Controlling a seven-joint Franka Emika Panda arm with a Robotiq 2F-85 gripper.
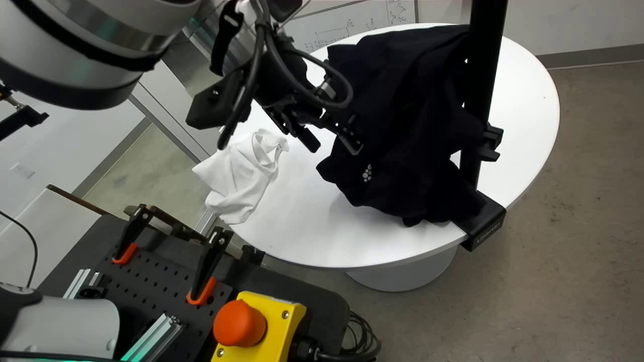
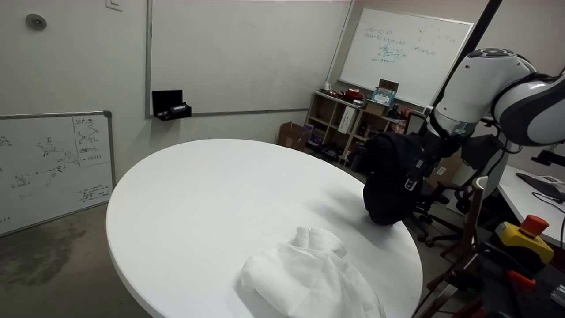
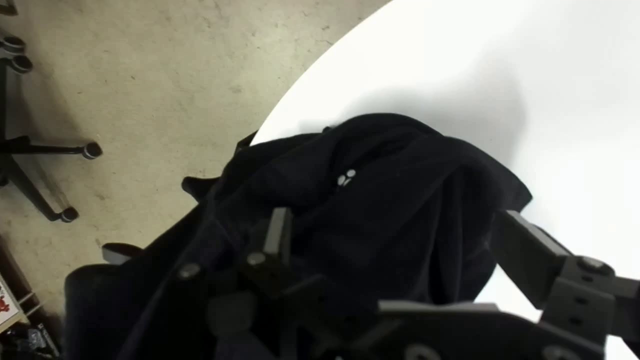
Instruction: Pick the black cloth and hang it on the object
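We see the black cloth [image 1: 402, 125] hanging against the black post [image 1: 485, 55] at the edge of the tabletop [image 1: 302, 221], just beside our claw [image 1: 333, 146]. The claw stands spread; in the wrist view, cloth shows between and beyond its fingers [image 3: 525, 255]; we cannot tell whether they touch it.

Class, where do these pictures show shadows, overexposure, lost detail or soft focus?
Wrist view: the claw looks soft-focused, the white table nearly washes out, a fuzzy shadow borders the black cloth. Both exterior views: the cloth is so dark many folds merge. In an exterior view: a soft shadow crosses the table beside it.
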